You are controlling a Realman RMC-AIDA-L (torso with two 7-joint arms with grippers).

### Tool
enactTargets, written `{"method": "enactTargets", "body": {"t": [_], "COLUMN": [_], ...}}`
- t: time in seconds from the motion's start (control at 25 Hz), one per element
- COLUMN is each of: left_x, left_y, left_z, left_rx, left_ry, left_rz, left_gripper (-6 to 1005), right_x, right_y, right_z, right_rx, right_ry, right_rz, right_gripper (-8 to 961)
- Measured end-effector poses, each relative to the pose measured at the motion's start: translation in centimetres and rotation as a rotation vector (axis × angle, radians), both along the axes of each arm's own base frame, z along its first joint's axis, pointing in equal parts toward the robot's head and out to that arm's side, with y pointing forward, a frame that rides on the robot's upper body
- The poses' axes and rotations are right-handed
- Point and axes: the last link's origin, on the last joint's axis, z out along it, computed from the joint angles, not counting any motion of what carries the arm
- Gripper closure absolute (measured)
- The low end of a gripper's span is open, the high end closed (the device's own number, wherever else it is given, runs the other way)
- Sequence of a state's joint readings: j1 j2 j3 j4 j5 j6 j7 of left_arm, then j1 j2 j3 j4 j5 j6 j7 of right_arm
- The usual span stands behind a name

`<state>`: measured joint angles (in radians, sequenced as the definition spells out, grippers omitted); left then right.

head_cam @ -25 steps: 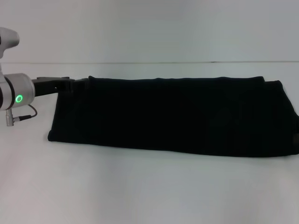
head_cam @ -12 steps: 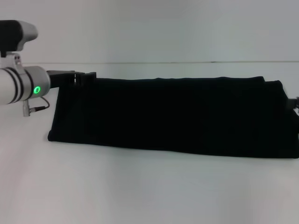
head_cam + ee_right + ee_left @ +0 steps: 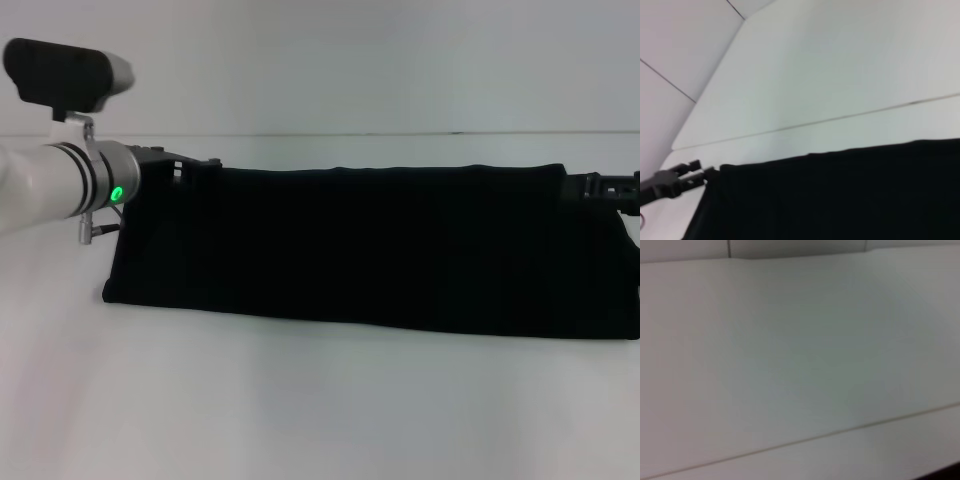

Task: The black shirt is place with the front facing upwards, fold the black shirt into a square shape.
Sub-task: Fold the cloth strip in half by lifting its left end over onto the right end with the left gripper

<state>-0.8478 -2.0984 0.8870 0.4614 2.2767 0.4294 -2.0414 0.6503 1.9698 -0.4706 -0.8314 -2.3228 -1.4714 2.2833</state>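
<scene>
The black shirt (image 3: 370, 250) lies flat on the white table (image 3: 320, 410) as a long band, lettering out of sight, so I judge it already folded lengthwise. The left gripper (image 3: 190, 165) reaches in level at the band's far left corner, its tip right at the cloth edge. The right gripper (image 3: 600, 185) sits at the far right corner, mirrored. Each has a far corner directly ahead of its tip and the near hem well behind, a placement that suits carrying an end across to shorten the band toward a square. Pinching or loose? The left is loose; I cannot tell for the right. The right wrist view catches the left gripper (image 3: 695, 170) beside the cloth's corner.
</scene>
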Motion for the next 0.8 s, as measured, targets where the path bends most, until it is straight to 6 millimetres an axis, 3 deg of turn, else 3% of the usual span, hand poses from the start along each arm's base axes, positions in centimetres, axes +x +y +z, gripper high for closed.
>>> {"method": "enactTargets", "body": {"t": [0.4, 0.8], "left_x": [0.6, 0.6], "left_y": [-0.6, -0.8], "left_z": [-2.5, -2.9], "left_rx": [-0.079, -0.090], "left_ry": [0.029, 0.022], "left_rz": [-0.017, -0.009], "left_gripper": [113, 114], "right_x": [-0.5, -0.4], "right_y": [0.3, 0.6], "right_z": [-0.1, -0.2], "right_rx": [0.033, 0.049], "right_ry": [0.031, 0.025], "right_rz": [0.037, 0.032], "right_gripper": [127, 127]}}
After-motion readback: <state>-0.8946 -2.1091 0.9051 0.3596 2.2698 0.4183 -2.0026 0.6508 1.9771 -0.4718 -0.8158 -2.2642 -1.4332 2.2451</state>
